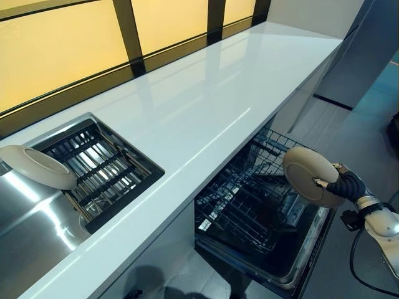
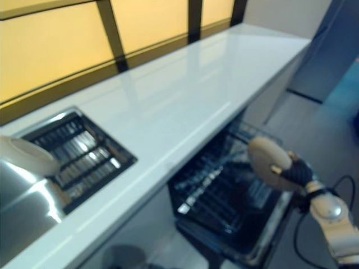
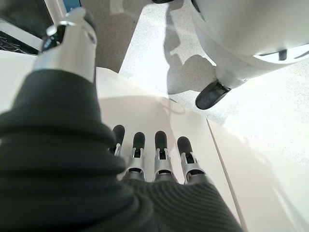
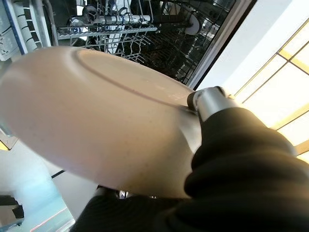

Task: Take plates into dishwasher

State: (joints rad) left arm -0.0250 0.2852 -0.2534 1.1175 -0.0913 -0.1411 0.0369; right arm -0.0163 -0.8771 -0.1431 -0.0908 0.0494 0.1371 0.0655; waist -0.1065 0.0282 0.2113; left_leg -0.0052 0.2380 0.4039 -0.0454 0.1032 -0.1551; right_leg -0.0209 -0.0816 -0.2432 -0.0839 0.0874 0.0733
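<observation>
A long white counter (image 1: 206,106) is seen running beside the windows, with a steel sink (image 1: 31,218) and a drying rack (image 1: 100,171) sunk into it at the near left. Below the counter's edge the dishwasher (image 1: 262,212) is open, its wire rack (image 1: 249,199) pulled out. Two plates are counted. One plate (image 1: 310,175) is held tilted over the rack, pinched between the thumb and fingers of the right hand (image 1: 344,185). A second plate (image 1: 37,166) is propped at the sink's edge, against the drying rack. The left hand (image 3: 145,159) is kept low, its fingers straight and released.
</observation>
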